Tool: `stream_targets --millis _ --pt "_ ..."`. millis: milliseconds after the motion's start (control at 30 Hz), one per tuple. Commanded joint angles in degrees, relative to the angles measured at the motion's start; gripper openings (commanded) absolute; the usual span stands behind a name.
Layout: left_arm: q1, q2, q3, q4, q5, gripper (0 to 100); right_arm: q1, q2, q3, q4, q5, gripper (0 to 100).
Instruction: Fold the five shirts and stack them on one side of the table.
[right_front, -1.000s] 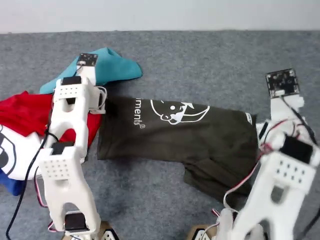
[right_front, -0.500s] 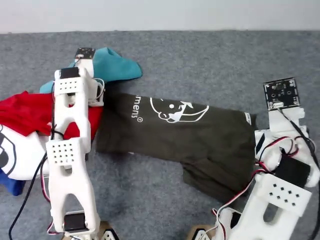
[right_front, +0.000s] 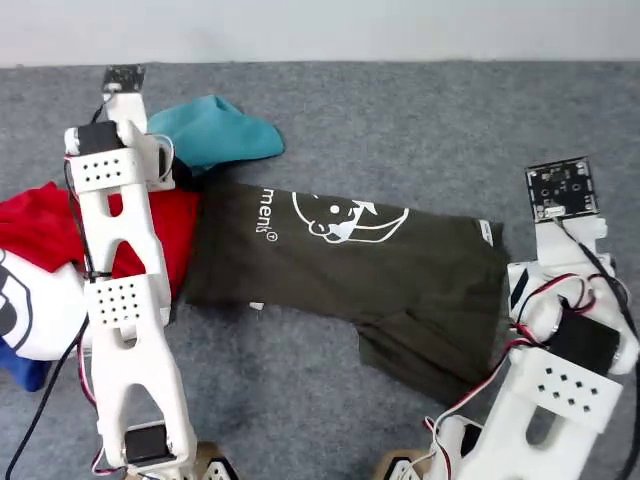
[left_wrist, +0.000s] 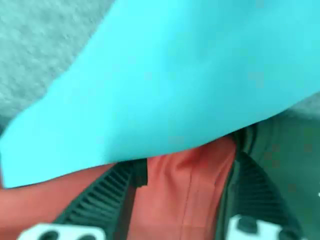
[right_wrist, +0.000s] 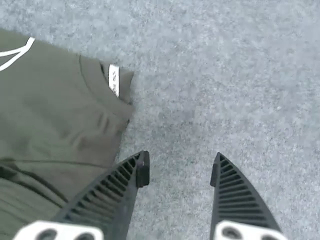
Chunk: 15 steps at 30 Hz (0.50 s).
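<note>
Five shirts lie on the grey worktop (right_front: 420, 110), and the olive shirt (right_front: 400, 280) is spread crumpled across its middle with a white print facing up. At the olive shirt's hem end the others are bunched together: the teal shirt (right_front: 220, 132) at its far corner, the red shirt (right_front: 40, 225) touching its edge, and the white shirt (right_front: 40, 310) and blue shirt (right_front: 20, 372) beyond the red one. The left gripper (left_wrist: 187, 167) hangs low where the olive shirt meets the red and teal ones, its fingers apart with red cloth showing between them. The right gripper (right_wrist: 177, 170) sits at the olive shirt's collar end, just past the white label (right_wrist: 114, 79), its fingers partly open over bare worktop with one finger at the shirt's edge.
</note>
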Motion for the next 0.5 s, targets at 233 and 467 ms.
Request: stream_targets --millis 233,467 --pt "3.69 -16.88 18.15 1.41 0.18 27 0.22 -1.10 -0.18 8.22 0.44 20.1" --pt "16.53 -40.53 45.41 1.41 -6.07 27 -0.31 -0.48 0.53 23.96 3.16 20.1"
